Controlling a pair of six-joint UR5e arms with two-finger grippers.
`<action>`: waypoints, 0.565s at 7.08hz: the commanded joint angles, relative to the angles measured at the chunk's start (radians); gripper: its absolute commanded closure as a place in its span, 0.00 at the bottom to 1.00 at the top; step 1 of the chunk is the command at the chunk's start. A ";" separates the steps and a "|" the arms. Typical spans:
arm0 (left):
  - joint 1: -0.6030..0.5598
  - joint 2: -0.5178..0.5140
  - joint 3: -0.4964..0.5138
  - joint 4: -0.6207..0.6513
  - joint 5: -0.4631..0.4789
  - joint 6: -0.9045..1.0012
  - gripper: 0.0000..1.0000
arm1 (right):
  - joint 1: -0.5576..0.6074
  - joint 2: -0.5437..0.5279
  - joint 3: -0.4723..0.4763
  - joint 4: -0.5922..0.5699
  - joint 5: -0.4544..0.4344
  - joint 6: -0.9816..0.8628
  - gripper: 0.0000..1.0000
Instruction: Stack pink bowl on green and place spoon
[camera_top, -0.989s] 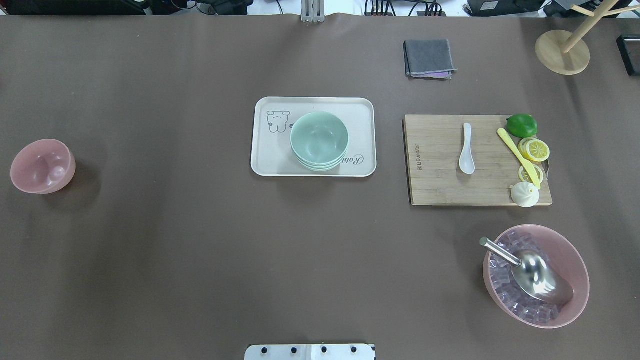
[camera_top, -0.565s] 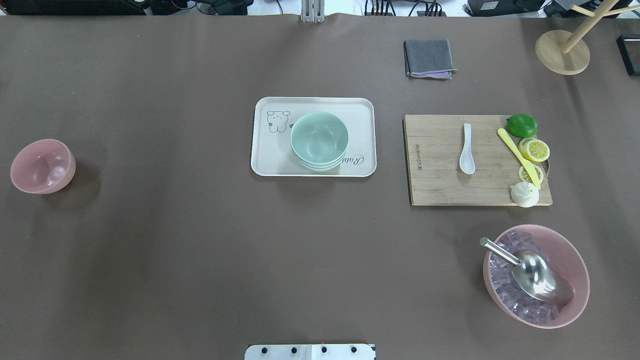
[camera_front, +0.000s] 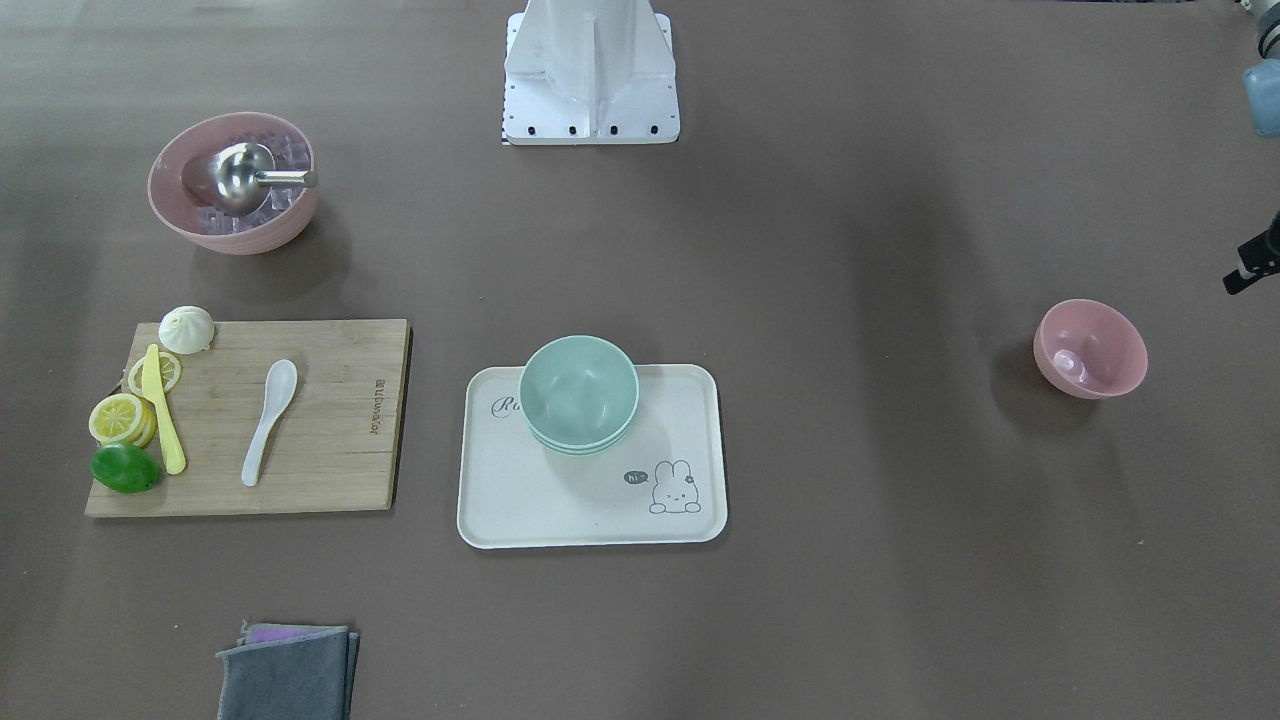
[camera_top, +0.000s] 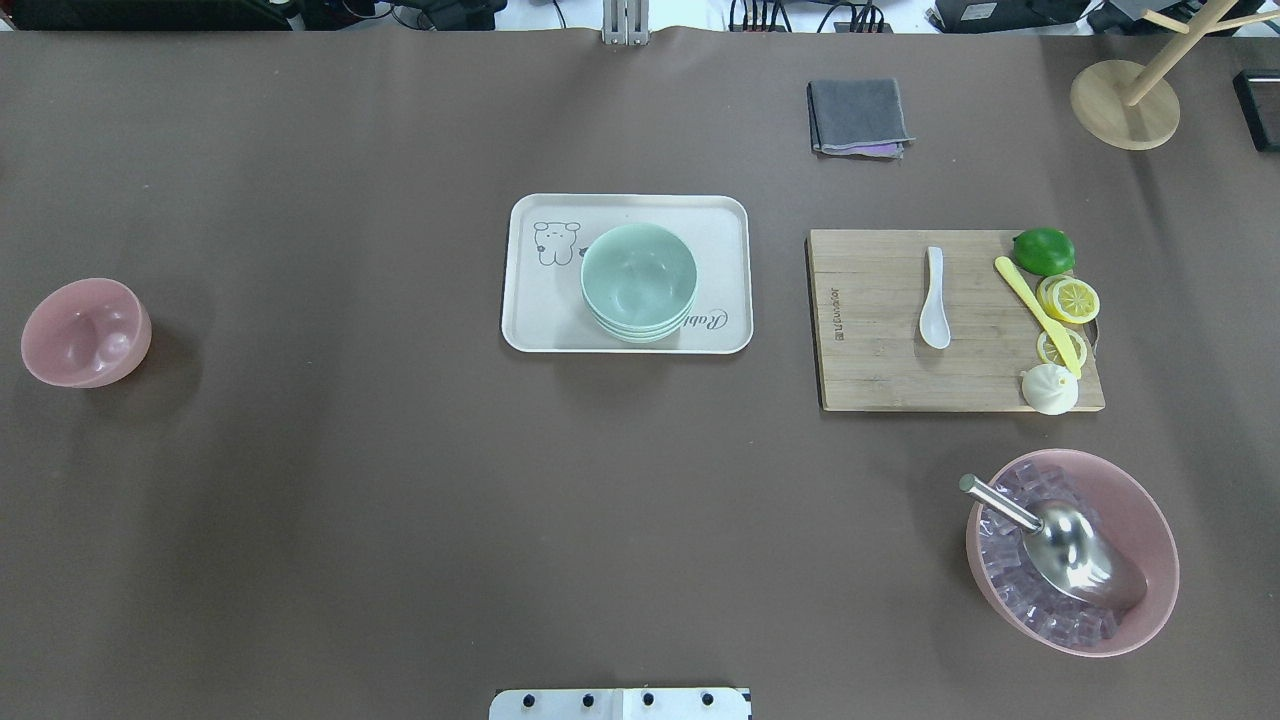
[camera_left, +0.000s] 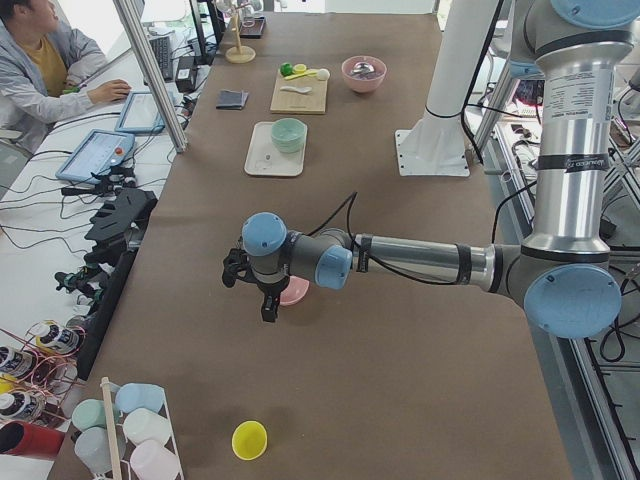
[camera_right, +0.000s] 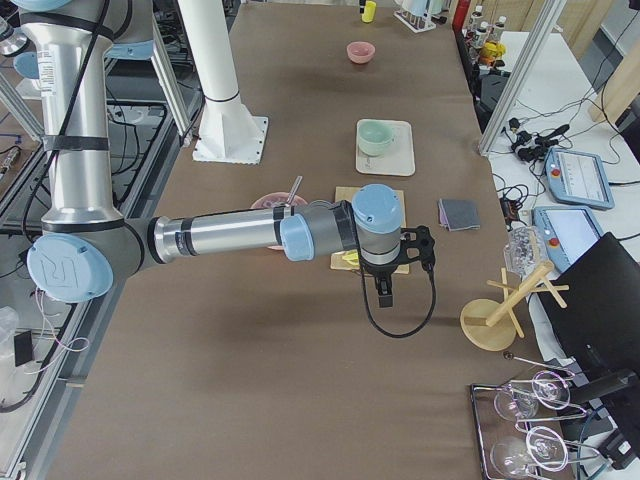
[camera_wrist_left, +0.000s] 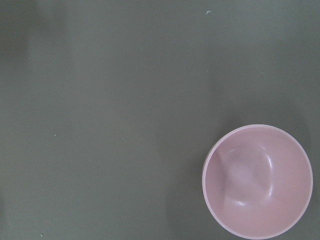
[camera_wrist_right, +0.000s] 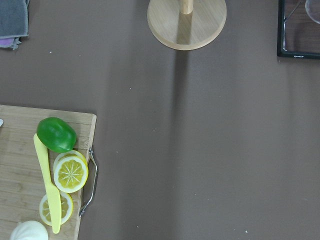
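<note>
A small pink bowl (camera_top: 85, 332) stands alone at the table's far left; it also shows in the front-facing view (camera_front: 1090, 348) and low right in the left wrist view (camera_wrist_left: 257, 181). A stack of green bowls (camera_top: 639, 282) sits on a cream tray (camera_top: 545, 315) at mid-table. A white spoon (camera_top: 934, 300) lies on a wooden cutting board (camera_top: 870, 350). My left gripper (camera_left: 268, 303) hovers beside the pink bowl (camera_left: 296, 292). My right gripper (camera_right: 385, 290) hovers past the board's right end. I cannot tell whether either is open or shut.
A lime (camera_top: 1043, 250), lemon slices (camera_top: 1070, 300), a yellow knife (camera_top: 1035, 312) and a white bun (camera_top: 1049, 388) sit on the board's right part. A large pink bowl (camera_top: 1150, 510) holds ice cubes and a metal scoop. A grey cloth (camera_top: 858, 116) and a wooden stand (camera_top: 1125, 104) lie at the back right.
</note>
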 joint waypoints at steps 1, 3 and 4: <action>0.001 0.004 0.008 -0.050 0.004 0.003 0.02 | -0.009 0.002 -0.002 0.004 0.002 0.007 0.00; 0.002 0.011 0.008 -0.110 0.002 -0.005 0.02 | -0.009 -0.007 -0.006 0.007 0.063 0.007 0.00; 0.005 0.011 0.012 -0.110 0.002 -0.005 0.02 | -0.009 -0.031 0.000 0.010 0.066 -0.002 0.00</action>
